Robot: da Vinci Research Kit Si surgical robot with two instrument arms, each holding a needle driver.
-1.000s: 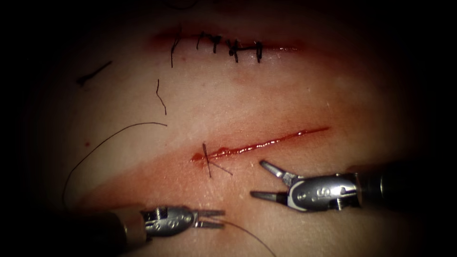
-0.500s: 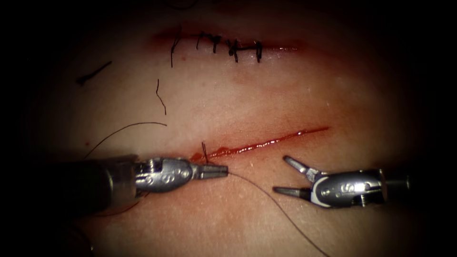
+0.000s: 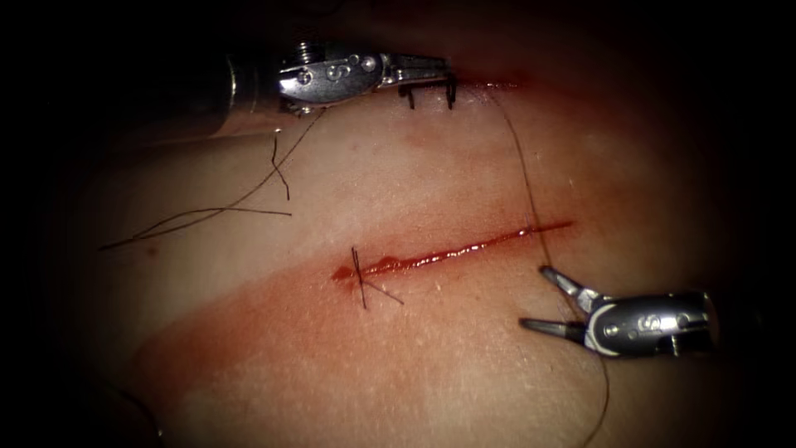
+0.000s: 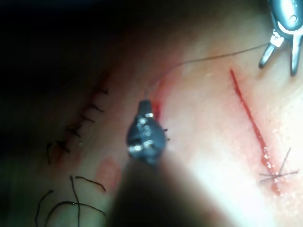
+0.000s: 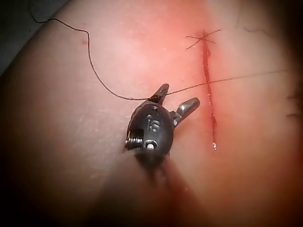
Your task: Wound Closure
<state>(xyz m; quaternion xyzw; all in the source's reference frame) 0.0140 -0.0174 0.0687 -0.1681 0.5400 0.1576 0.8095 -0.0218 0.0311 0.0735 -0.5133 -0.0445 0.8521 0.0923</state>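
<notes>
Thread [image 3: 524, 170] and red fluid [image 3: 448, 250] on tissue [image 3: 398, 365]

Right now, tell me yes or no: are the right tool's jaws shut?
No: in the endoscope view the right tool has its two jaws spread wide apart beside the thread, holding nothing.

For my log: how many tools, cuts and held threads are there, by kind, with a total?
Tools: 2, left tool shut on the thread, right tool open, holding nothing.
Cuts: 3, two stitched cuts, open cut.
Held threads: 1.
Total: 6.
</notes>
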